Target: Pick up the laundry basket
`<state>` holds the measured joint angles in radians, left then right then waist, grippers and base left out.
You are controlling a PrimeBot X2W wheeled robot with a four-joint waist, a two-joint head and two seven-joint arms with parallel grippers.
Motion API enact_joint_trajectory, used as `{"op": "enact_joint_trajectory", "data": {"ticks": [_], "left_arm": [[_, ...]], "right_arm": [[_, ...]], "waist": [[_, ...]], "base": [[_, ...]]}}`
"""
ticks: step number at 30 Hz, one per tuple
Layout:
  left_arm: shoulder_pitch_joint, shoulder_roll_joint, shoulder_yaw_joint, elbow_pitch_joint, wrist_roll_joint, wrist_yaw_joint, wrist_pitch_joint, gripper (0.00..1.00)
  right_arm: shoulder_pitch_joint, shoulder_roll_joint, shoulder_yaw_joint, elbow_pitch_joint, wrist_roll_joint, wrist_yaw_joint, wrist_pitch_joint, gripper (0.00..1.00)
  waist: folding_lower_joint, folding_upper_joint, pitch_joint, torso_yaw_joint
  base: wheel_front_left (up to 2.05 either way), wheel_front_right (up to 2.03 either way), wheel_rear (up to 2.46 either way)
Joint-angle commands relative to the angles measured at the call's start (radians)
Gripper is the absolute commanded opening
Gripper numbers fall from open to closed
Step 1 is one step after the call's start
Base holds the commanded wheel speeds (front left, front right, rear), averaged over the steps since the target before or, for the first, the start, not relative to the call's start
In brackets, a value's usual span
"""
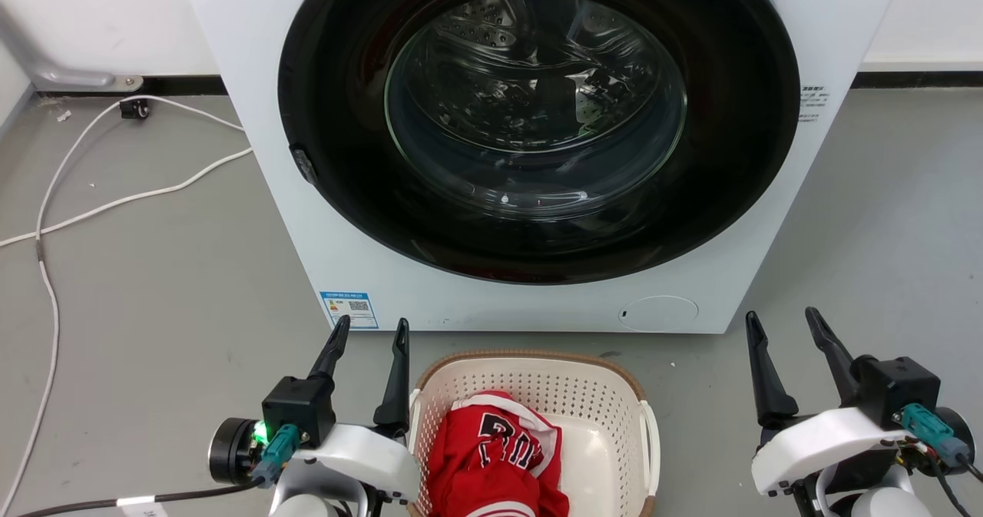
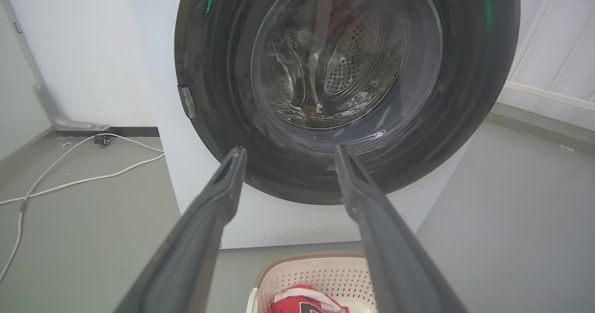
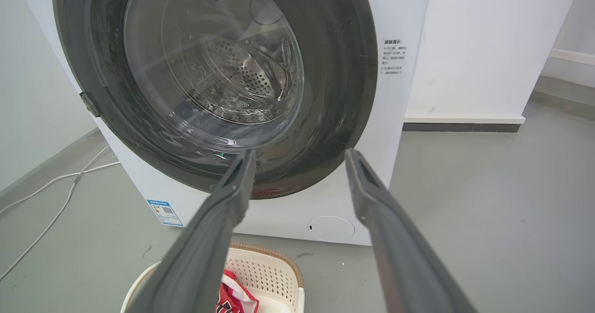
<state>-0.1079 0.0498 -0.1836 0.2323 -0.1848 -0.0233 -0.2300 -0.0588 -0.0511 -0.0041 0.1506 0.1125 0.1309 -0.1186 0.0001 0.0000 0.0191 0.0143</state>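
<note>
Laundry basket (image 1: 537,382): smooth cream plastic, perforated walls, brown woven-look rim. Garment (image 1: 491,463) inside: red cloth, soft, creased. Washer (image 1: 461,302): smooth white panel, slight sheen. Door (image 1: 537,94): glossy clear glass in glossy black surround. Drum (image 3: 241,71): perforated bright metal. Floor (image 1: 153,294): grey, matt, smooth. Left hand (image 1: 372,321) fingers (image 1: 396,379): dark, matt.

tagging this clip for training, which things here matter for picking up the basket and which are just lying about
For the job:
laundry basket, on the floor in front of the washer
left gripper, open, beside the basket
right gripper, open

Just there:
washer
red jersey, inside the basket
white cable on the floor
</note>
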Motion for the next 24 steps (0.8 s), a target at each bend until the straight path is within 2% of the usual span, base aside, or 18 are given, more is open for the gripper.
{"op": "enact_joint_trajectory", "data": {"ticks": [1, 16, 24], "left_arm": [[-0.011, 0.001, -0.004, -0.001, 0.02, 0.004, -0.01, 1.0], [-0.017, 0.001, -0.022, 0.024, 0.07, 0.008, -0.037, 1.0], [-0.017, 0.001, -0.018, 0.031, 0.049, 0.008, -0.037, 1.0]], "right_arm": [[0.009, 0.001, 0.003, -0.007, -0.025, 0.0, -0.008, 1.0], [0.01, 0.001, -0.003, -0.005, -0.079, 0.0, -0.026, 1.0], [0.005, 0.001, -0.008, 0.006, -0.06, 0.0, -0.032, 1.0]], "waist": [[-0.0001, 0.0, -0.001, 0.0], [-0.0001, 0.0, 0.003, 0.004], [-0.0001, 0.0, 0.004, 0.004]], "base": [[0.0, 0.0, 0.0], [0.0, 0.0, 0.0], [0.0, 0.0, 0.0]]}}
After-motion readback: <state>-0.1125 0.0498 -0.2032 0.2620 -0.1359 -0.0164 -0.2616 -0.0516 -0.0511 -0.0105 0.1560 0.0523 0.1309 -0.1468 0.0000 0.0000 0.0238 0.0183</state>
